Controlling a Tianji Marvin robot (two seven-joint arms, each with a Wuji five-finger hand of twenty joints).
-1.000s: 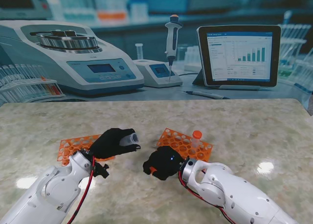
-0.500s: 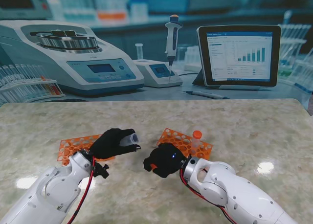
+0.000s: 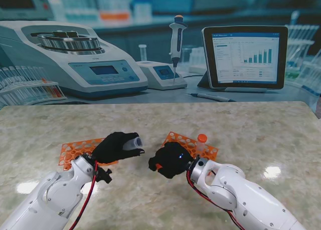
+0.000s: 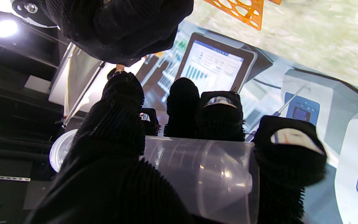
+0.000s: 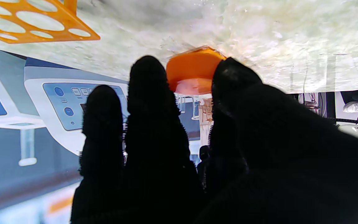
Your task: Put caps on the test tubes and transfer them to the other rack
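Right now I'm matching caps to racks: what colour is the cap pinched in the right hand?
Orange; the round plastic cap shows best in the right wrist view.

No text anywhere is sharp enough to read.

Right hand (image 3: 169, 160) with cap (image 5: 194, 72) rose a little.

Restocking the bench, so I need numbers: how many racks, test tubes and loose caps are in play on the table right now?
Orange racks: 2, left rack, right rack
Test tubes: 2, open tube in left hand, capped tube in the right rack
Loose orange caps: 1, cap in right hand
Total: 5
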